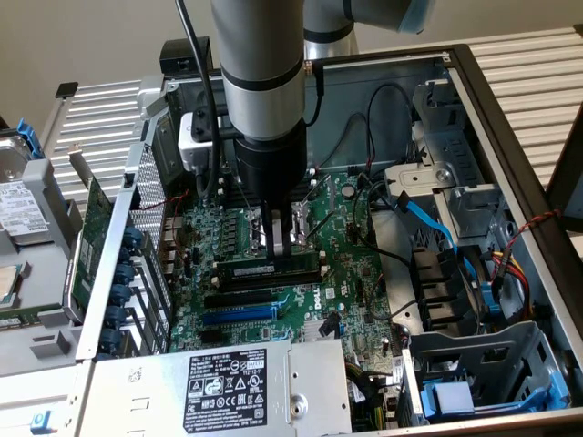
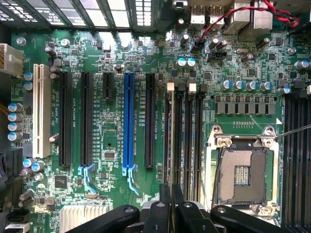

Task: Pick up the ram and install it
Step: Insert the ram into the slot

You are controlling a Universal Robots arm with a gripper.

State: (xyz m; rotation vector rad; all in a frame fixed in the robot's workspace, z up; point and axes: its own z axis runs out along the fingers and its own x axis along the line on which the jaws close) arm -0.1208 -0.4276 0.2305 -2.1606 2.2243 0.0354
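Observation:
The ram (image 1: 244, 270), a long dark stick with a small label, stands on edge in a memory slot on the green motherboard (image 1: 305, 300). My gripper (image 1: 281, 246) comes straight down onto its middle, and the two fingers are shut on its top edge. In the wrist view the ram (image 2: 171, 141) appears edge-on as a thin line in the slot nearest the expansion slots, running away from my gripper (image 2: 171, 198). White end clips (image 2: 170, 87) sit at the slots' far end. Whether the ram is pressed fully home I cannot tell.
An empty processor socket (image 2: 243, 174) lies beside the memory slots, and a blue expansion slot (image 2: 128, 121) lies on their other side. The power supply (image 1: 228, 382) lies in front. Loose blue and black cables (image 1: 428, 218) hang at the exterior view's right, and a green card (image 1: 91, 237) stands outside the case.

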